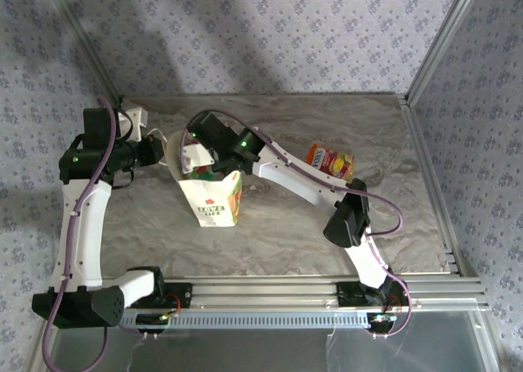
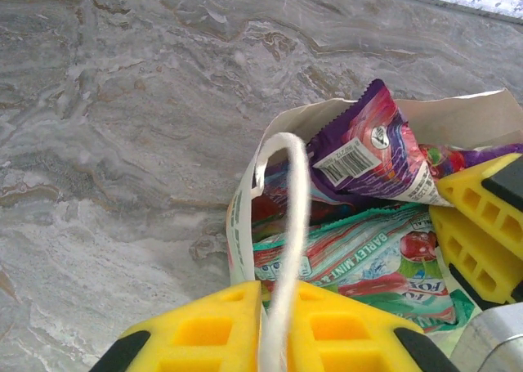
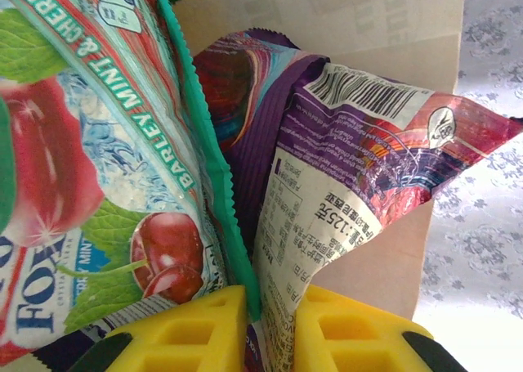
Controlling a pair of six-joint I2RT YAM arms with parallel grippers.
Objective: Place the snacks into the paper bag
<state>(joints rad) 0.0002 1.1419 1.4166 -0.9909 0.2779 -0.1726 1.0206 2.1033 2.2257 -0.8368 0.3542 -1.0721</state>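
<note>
Snacks [image 2: 359,249] are mostly inside the paper bag [image 1: 214,204], which stands upright on the bench [image 1: 392,225] left of centre, between the two arms. One orange-red packet [image 1: 331,161] lies loose on the bench to the right, well apart from the bag, and is judged outstanding

Left tool [image 2: 274,300] is closed narrow on the white cord handle [image 2: 286,192], pinching it between the yellow pads. Judged purpose: the handle is drawn left so that the mouth stands open and the bag does not tip as packets go in

Right tool [image 3: 270,307] sits in the bag mouth, jaws narrow, closed on the lower edge of the purple packet [image 3: 343,200]. The sealed edge of the teal-green packet [image 3: 98,168] lies against the same gap; whether it is also pinched cannot be told. The purple packet stands tilted with a corner past the rim, so it is judged not yet seated

Pose: the left arm rises from its near-left base, elbow high, wrist turned right toward the bag. The right arm reaches from the near-right base diagonally far and left, wrist pitched down into the mouth
</note>
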